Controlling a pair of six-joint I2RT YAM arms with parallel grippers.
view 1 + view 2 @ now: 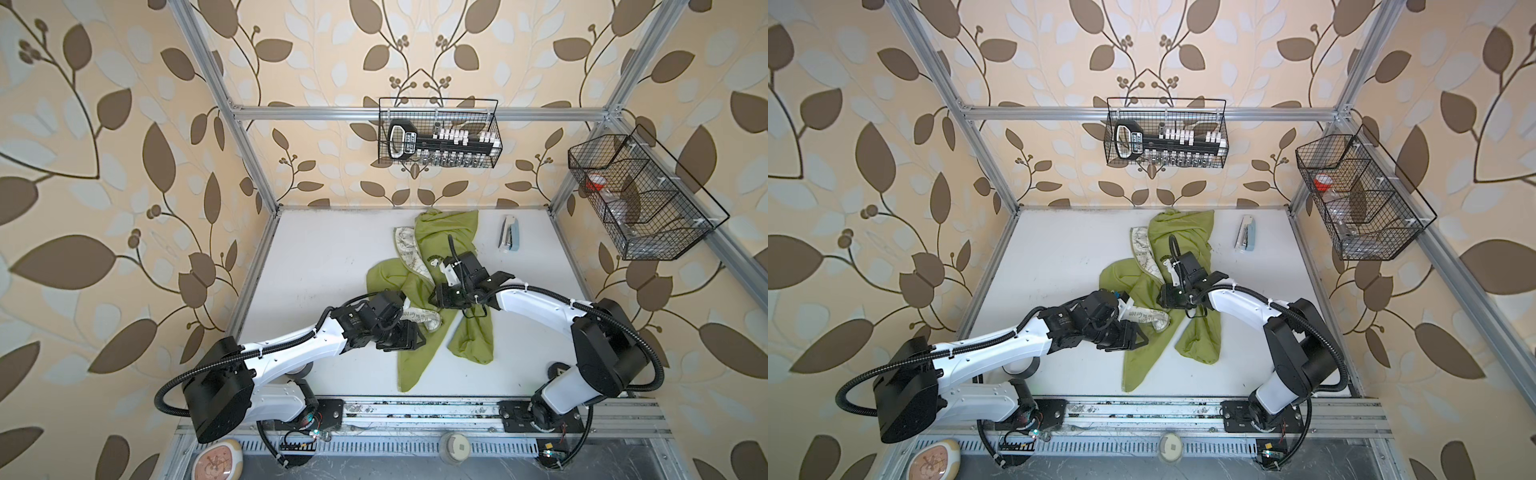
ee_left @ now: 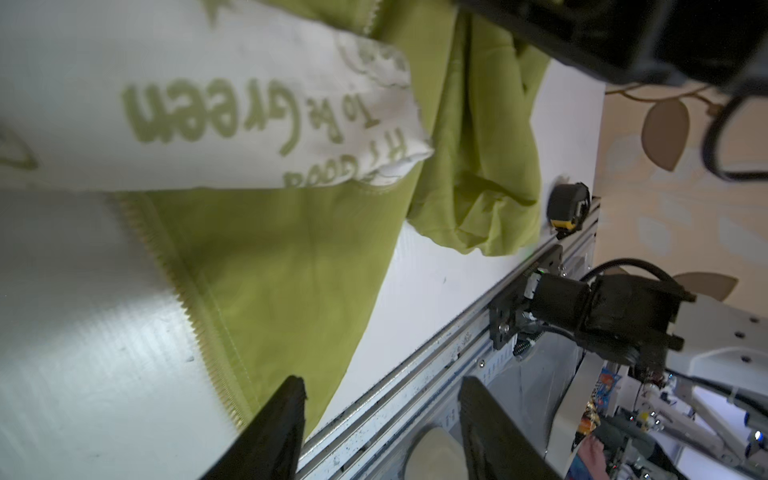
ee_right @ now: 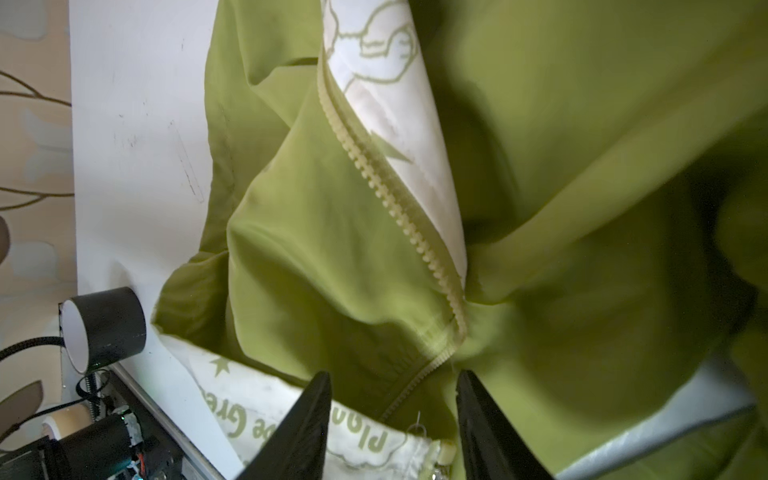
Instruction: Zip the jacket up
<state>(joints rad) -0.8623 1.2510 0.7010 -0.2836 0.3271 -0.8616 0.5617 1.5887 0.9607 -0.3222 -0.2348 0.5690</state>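
The lime-green jacket (image 1: pixel 440 237) (image 1: pixel 1183 237) lies unzipped and crumpled mid-table in both top views, its cream printed lining (image 1: pixel 409 245) folded outward. My left gripper (image 1: pixel 415 343) (image 2: pixel 382 399) hovers open over the jacket's near left panel. One of its fingers (image 2: pixel 286 407) is next to the row of zipper teeth (image 2: pixel 195 316), and nothing sits between the jaws. My right gripper (image 1: pixel 438 297) (image 3: pixel 395 399) stands open just above the hem where the other zipper row (image 3: pixel 399 203) ends. Green fabric and lettered lining (image 3: pixel 257 407) lie under its jaws.
A stapler (image 1: pixel 509 235) lies at the back right. Wire baskets (image 1: pixel 440 133) (image 1: pixel 648 199) hang on the frame. A black roll (image 3: pixel 104 324) rests near the left arm's base and a tape measure (image 2: pixel 567 208) by the right base. The front rail (image 1: pixel 415 409) edges the table.
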